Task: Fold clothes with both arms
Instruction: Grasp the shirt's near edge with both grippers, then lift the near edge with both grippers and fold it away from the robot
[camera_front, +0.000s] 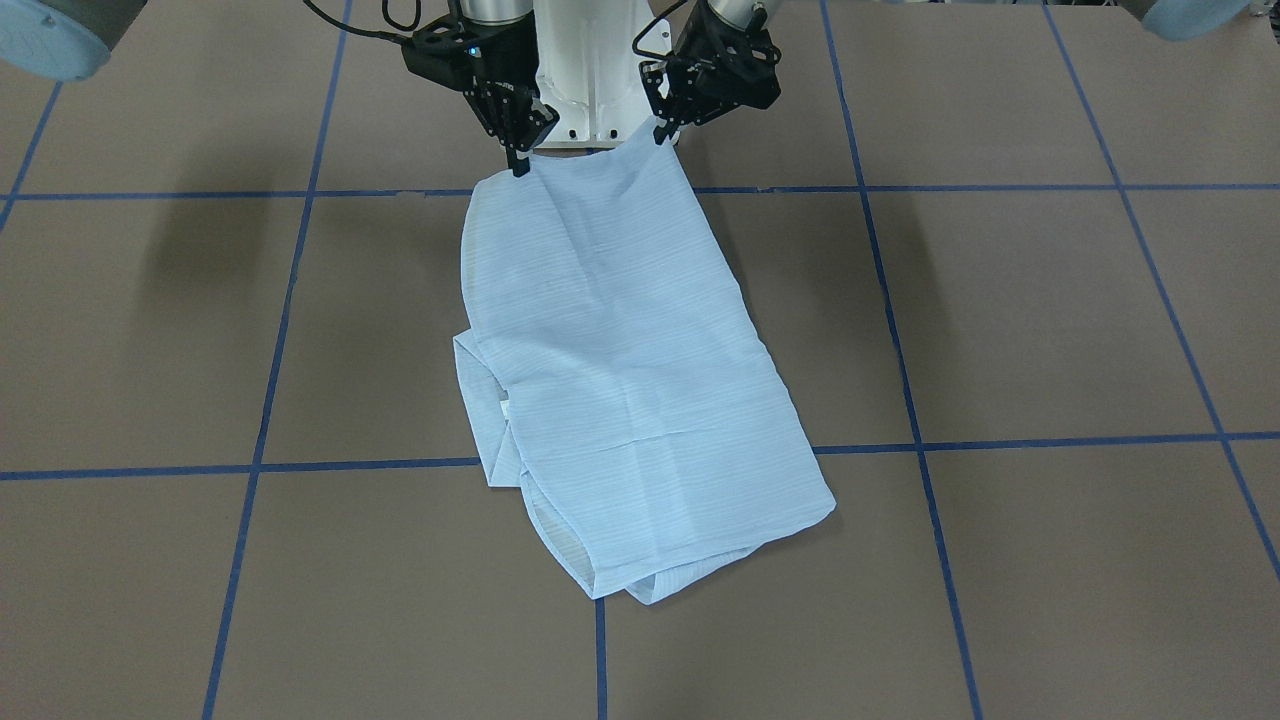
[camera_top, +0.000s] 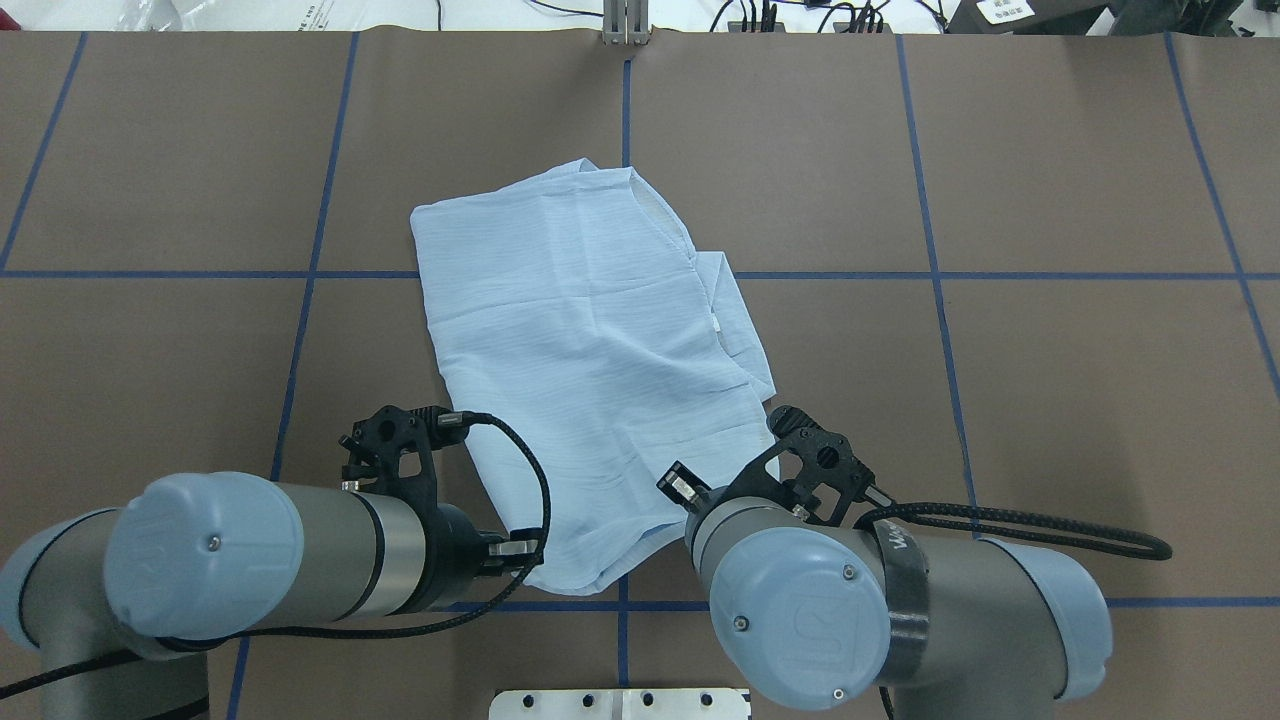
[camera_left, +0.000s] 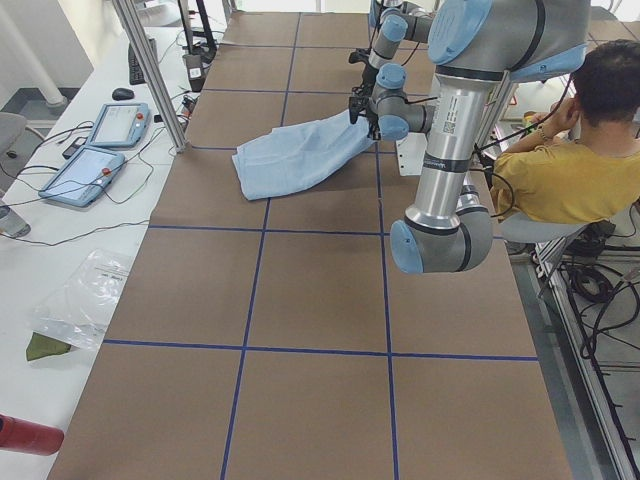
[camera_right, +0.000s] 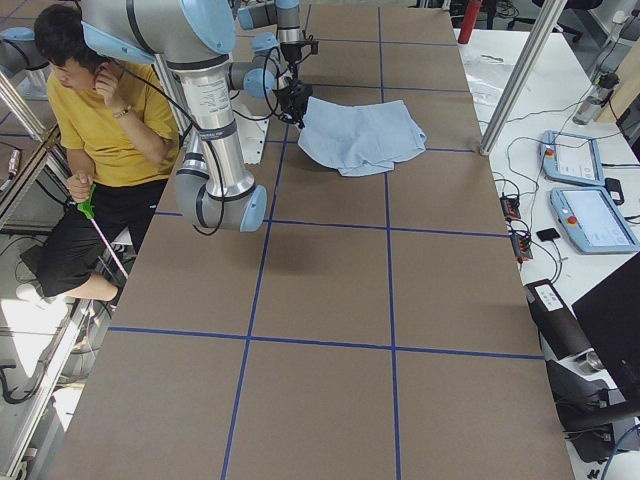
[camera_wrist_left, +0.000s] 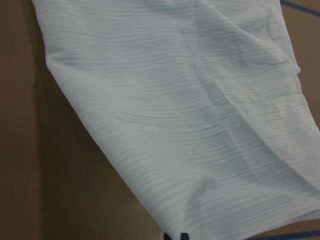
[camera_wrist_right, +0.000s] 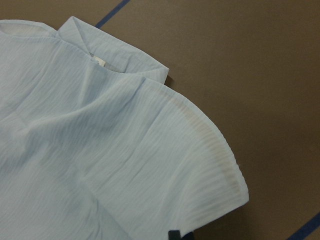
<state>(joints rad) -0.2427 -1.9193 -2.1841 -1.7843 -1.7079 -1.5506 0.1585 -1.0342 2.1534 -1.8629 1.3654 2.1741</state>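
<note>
one thin striped shirt (camera_front: 620, 350), folded oblong, creased

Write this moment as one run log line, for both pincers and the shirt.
left pincer: shut on shirt corner | right pincer: shut on edge near other corner | shirt: robot-side edge lifted, rest on table

- shirt (camera_front: 620, 340): thin light blue cloth, matt, finely ribbed by its stripes, softly creased.
- bench (camera_front: 1050, 320): flat brown covering, matt and paper-like; the blue tape lines (camera_front: 1000, 187) on it look smooth.
- left arm (camera_top: 340, 550) and right arm (camera_top: 970, 600): silver-grey metal tubes with a satin sheen; light blue caps, smooth and plastic-looking.
- left claw (camera_front: 661, 133) and right claw (camera_front: 519, 165): matt black, plastic-looking.
- cable (camera_top: 1160, 545): black, braided sheath.
</note>
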